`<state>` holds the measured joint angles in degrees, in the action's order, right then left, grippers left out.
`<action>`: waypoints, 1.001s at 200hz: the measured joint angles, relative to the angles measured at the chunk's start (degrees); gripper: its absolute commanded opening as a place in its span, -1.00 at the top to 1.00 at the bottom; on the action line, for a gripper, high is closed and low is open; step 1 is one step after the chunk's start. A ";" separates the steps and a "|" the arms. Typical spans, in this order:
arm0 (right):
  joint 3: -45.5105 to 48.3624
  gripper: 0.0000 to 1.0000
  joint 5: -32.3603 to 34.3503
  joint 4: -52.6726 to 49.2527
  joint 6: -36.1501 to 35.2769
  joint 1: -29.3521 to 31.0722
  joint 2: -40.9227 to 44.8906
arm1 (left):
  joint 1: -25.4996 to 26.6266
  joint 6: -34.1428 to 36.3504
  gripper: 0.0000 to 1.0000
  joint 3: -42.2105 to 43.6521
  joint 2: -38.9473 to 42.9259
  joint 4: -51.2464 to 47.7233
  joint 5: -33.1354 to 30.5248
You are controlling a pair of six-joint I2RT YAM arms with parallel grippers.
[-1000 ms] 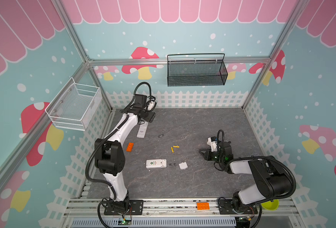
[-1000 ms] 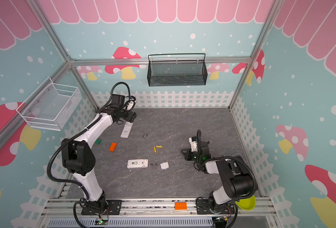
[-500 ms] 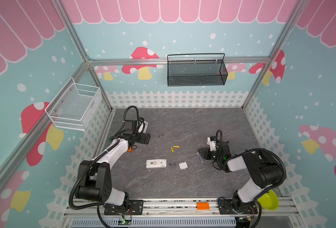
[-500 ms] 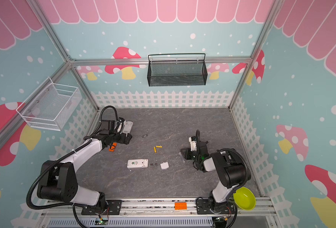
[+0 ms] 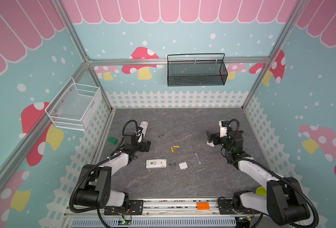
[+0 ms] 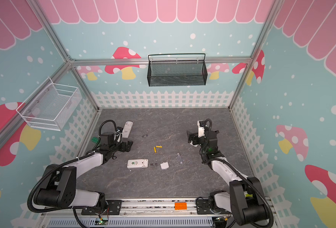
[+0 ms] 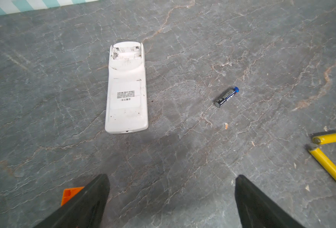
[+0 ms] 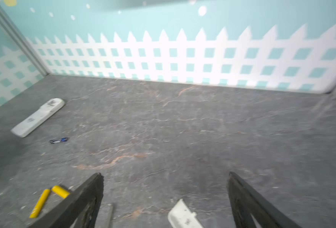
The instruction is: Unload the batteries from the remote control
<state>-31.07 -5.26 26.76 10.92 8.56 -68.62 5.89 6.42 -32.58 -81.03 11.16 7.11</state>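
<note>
- All four batteries are seen lying loose on the table (image 5: pixel 183 183), so the unloading is judged finished or very nearly so.
- Two yellow batteries (image 5: pixel 176 146) are found near the middle of the table, their ends close together.
- One black battery (image 7: pixel 226 97) is seen on bare table, apart from the long white remote (image 7: pixel 126 92); a second black battery (image 5: pixel 172 164) lies just beside the small white remote (image 5: pixel 156 163).
- The long white remote's compartment is shown uncovered and empty in the left wrist view.
- The small white remote's compartment is also uncovered, with a loose cover (image 5: pixel 183 165) lying near; its inside is too small to be read with certainty.
- Little is judged to be left beyond pulling the arms clear.
- The left tool (image 7: pixel 172 176) is spread wide above bare table; nothing is held or touched.
- The right tool (image 8: pixel 165 174) is likewise spread wide, and nothing is pinched. A white cover piece (image 8: pixel 183 218) lies on the table well below its fingers, not touched.
</note>
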 measured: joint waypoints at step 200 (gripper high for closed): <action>24.52 -0.87 2.34 40.81 -10.38 -12.74 -7.13 | -0.68 -3.89 -1.00 12.61 -8.66 46.27 -16.17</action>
<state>-6.55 -2.92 67.57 0.54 -4.19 -75.75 5.21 2.52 -19.97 -89.69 57.43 -9.06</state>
